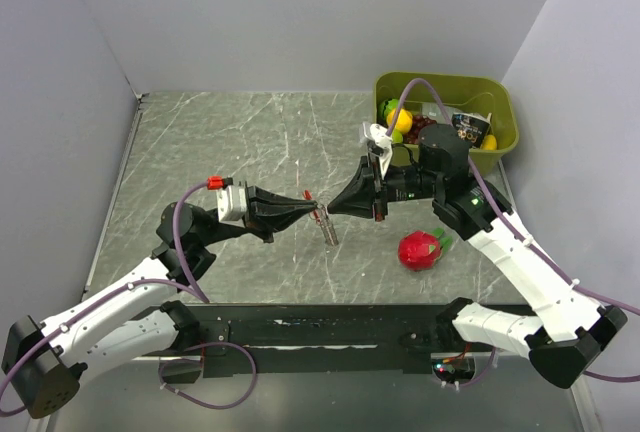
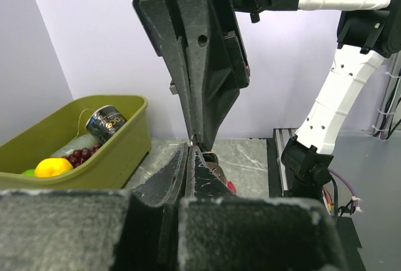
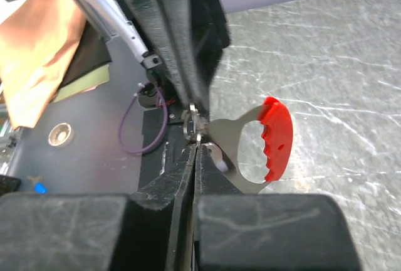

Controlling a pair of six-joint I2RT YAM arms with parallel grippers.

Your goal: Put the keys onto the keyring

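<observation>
My left gripper [image 1: 306,209] and right gripper [image 1: 337,206] meet tip to tip above the middle of the table, both shut. Between the tips sits the small metal keyring [image 3: 191,121], pinched from both sides. The keys [image 3: 250,148], a silvery strip with a curved red grip [image 3: 277,138], hang from the ring beside my right fingers [image 3: 188,177]. In the top view the keys [image 1: 328,226] dangle below the tips. In the left wrist view my left gripper [image 2: 190,147] touches the right gripper's tip, and part of the keys [image 2: 217,167] shows behind my finger.
A red fruit with green leaves [image 1: 421,250] lies on the table under the right arm. An olive-green bin [image 1: 500,102] with fruit and a can stands at the back right; it also shows in the left wrist view [image 2: 119,152].
</observation>
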